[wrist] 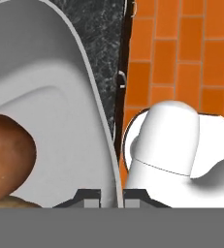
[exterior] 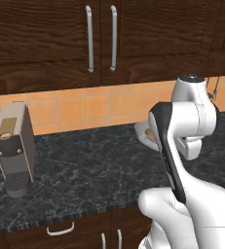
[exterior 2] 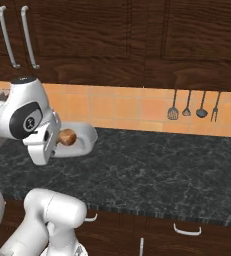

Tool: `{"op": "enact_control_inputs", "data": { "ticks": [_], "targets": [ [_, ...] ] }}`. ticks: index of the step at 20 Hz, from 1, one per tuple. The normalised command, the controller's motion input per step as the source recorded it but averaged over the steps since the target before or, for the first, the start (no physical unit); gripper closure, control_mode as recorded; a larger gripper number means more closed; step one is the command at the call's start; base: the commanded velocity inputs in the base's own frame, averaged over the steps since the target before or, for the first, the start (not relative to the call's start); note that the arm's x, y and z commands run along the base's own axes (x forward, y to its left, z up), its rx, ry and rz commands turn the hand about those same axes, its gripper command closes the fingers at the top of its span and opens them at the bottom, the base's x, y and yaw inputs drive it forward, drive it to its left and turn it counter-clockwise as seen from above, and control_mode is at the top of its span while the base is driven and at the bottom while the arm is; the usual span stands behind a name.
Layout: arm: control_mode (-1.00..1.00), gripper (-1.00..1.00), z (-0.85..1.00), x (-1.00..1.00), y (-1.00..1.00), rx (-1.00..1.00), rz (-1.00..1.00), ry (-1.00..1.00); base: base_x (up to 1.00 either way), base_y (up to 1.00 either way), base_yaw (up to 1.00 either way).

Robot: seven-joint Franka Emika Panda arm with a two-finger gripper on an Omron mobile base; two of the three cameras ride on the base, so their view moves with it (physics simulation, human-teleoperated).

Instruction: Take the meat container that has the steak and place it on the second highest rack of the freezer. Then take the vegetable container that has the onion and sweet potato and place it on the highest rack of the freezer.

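The pincer (wrist: 111,196) is clamped narrowly on the rim of the white vegetable container (exterior 2: 84,136), holding it lifted above the dark worktop (exterior 2: 157,170), with the onion (exterior 2: 67,137) riding inside for carrying.

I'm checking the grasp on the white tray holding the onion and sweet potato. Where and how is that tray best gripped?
By its thin raised rim. The hand view shows the gripper shut on the white tray at that edge, one finger on each face. The onion and sweet potato fill the middle, so the bare rim, reached from the arm's side, suits best.
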Motion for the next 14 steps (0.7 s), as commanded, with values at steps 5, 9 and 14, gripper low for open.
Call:
{"op": "enact_control_inputs", "data": {
  "ticks": [5, 9, 14],
  "targets": [
    [-1.0, 1.0, 0.11, -0.36, -0.13, 0.0, 0.0, -0.03, 0.0, 0.0, 0.0],
    [-1.0, 1.0, 0.02, -0.24, -0.13, 0.0, 0.0, -0.02, 0.0, 0.0, 0.0],
    [1.0, 1.0, 0.0, 0.0, 0.0, 0.0, 0.0, 0.0, -0.79, -0.39, -0.19]
  ]
}}
